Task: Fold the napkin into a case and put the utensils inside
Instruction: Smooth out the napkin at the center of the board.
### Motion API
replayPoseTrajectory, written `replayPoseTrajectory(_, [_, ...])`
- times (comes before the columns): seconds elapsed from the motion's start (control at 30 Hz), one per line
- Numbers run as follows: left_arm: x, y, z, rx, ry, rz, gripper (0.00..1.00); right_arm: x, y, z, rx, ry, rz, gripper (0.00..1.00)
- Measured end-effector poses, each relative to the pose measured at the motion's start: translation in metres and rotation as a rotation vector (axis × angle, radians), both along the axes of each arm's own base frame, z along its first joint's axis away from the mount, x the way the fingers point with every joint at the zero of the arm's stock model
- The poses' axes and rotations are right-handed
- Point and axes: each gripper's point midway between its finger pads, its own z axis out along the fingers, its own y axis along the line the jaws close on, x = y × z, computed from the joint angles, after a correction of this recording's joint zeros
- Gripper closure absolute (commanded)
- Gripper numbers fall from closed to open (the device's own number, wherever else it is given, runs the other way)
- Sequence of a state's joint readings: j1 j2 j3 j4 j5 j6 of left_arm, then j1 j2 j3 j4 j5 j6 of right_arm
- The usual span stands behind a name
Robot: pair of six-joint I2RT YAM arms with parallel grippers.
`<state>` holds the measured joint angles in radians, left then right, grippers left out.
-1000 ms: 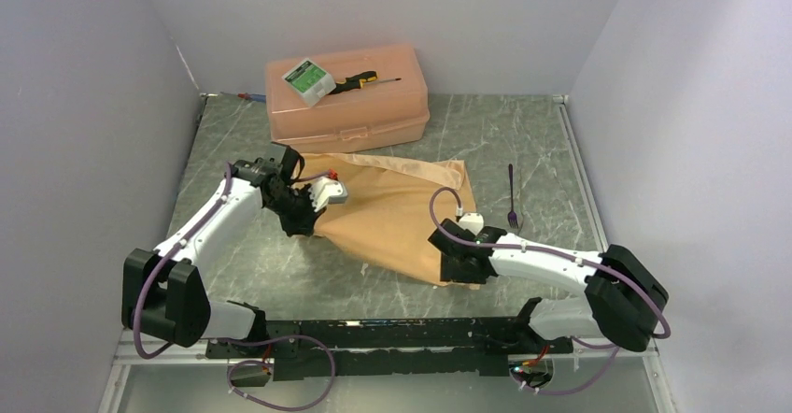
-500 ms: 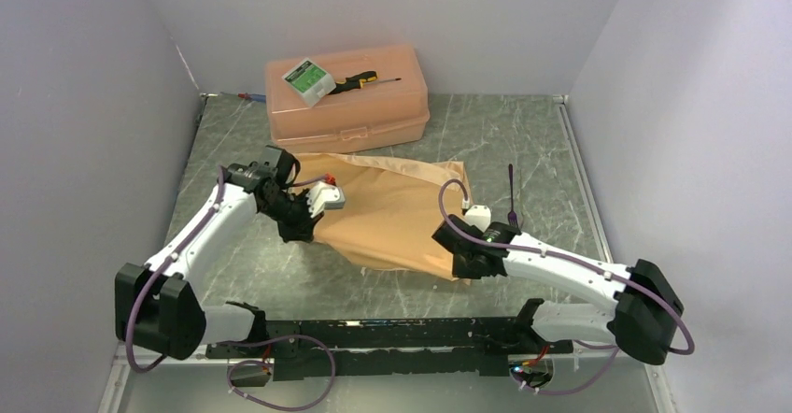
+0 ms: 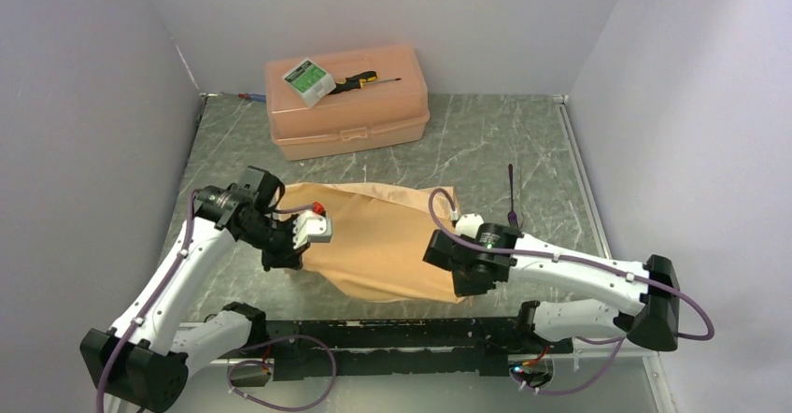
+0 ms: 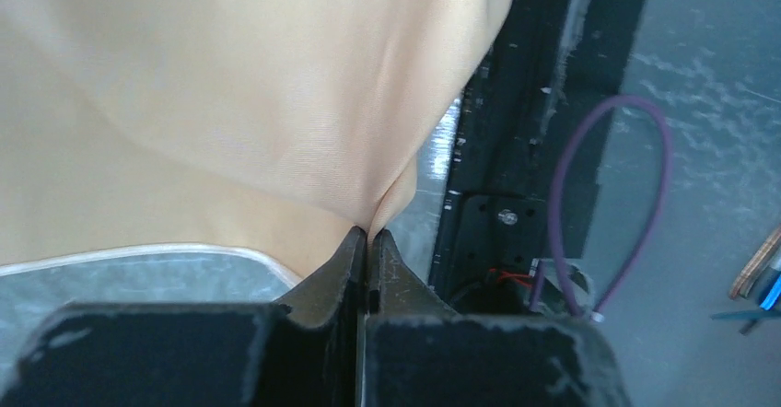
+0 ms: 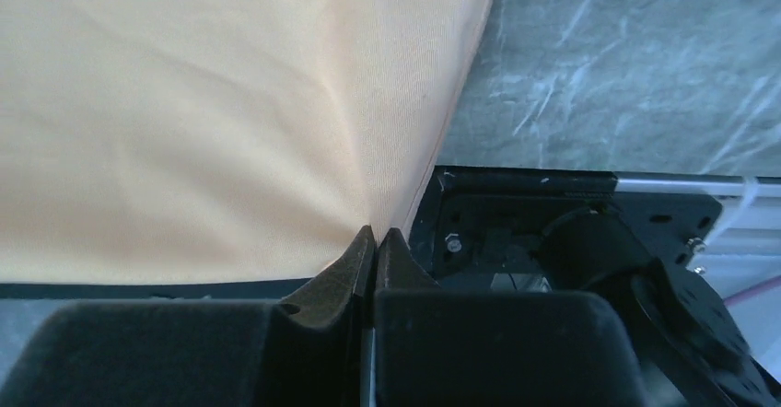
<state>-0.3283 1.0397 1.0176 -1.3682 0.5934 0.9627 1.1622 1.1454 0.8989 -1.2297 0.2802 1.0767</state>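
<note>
The peach-orange napkin (image 3: 383,240) hangs spread between my two arms above the near half of the table, sagging in the middle. My left gripper (image 4: 369,235) is shut on the napkin's (image 4: 230,85) left corner, the cloth pinched at the fingertips. My right gripper (image 5: 377,232) is shut on the right corner of the napkin (image 5: 212,112). In the top view the left gripper (image 3: 283,257) and the right gripper (image 3: 464,282) sit at the cloth's two near corners. A dark purple fork (image 3: 512,198) lies on the table to the right of the cloth, tines toward me. A case shows at the back.
A rigid peach plastic box (image 3: 346,100) stands at the back, with a green-and-white packet (image 3: 307,79) and a black-and-yellow screwdriver (image 3: 360,81) on its lid. The black mounting rail (image 3: 392,336) runs along the near table edge. Grey walls close in left and right.
The right gripper has shut on the napkin's right corner. Both arms have pulled the cloth toward the near edge, away from the box, and its near edge now hangs lifted between them.
</note>
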Motion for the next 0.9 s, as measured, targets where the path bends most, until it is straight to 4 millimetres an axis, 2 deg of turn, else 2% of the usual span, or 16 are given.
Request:
replayPoseTrajectory(0.1, [0.017, 0.003, 0.003, 0.024, -0.073, 0.047, 0.97, 0.014, 0.004, 0.038, 0.012, -0.053, -0.022, 1.0])
replayPoseTrajectory(0.2, [0.061, 0.001, 0.018, 0.044, -0.192, 0.127, 0.97, 0.06, 0.016, 0.093, 0.078, -0.182, -0.084, 1.0])
replayPoseTrajectory(0.27, [0.102, -0.003, 0.041, 0.04, -0.297, 0.199, 0.97, 0.095, 0.018, 0.127, 0.101, -0.282, -0.117, 1.0])
replayPoseTrajectory(0.33, [0.137, -0.005, 0.065, 0.023, -0.395, 0.264, 0.97, 0.119, 0.016, 0.149, 0.096, -0.363, -0.133, 1.0])
replayPoseTrajectory(0.4, [0.171, -0.006, 0.096, -0.005, -0.508, 0.332, 0.97, 0.132, 0.015, 0.164, 0.08, -0.417, -0.126, 1.0])
replayPoseTrajectory(0.47, [0.186, -0.005, 0.118, -0.032, -0.574, 0.369, 0.97, 0.134, 0.013, 0.164, 0.064, -0.426, -0.111, 1.0])
replayPoseTrajectory(0.53, [0.182, -0.007, 0.123, -0.049, -0.578, 0.361, 0.97, 0.128, 0.01, 0.152, 0.043, -0.407, -0.093, 1.0])
replayPoseTrajectory(0.57, [0.175, -0.008, 0.119, -0.052, -0.555, 0.347, 0.97, 0.12, 0.007, 0.14, 0.023, -0.379, -0.077, 1.0])
replayPoseTrajectory(0.63, [0.154, -0.007, 0.097, -0.038, -0.479, 0.311, 0.97, 0.098, 0.002, 0.115, -0.013, -0.305, -0.032, 1.0])
replayPoseTrajectory(0.7, [0.12, -0.002, 0.058, 0.009, -0.34, 0.264, 0.97, 0.071, 0.004, 0.098, -0.044, -0.229, 0.038, 1.0])
replayPoseTrajectory(0.8, [0.06, 0.011, 0.006, 0.094, -0.111, 0.187, 0.97, 0.025, 0.019, 0.08, -0.024, -0.098, 0.159, 1.0])
replayPoseTrajectory(0.9, [0.022, 0.019, -0.01, 0.127, 0.005, 0.137, 0.97, -0.002, 0.024, 0.072, -0.009, -0.003, 0.214, 1.0])
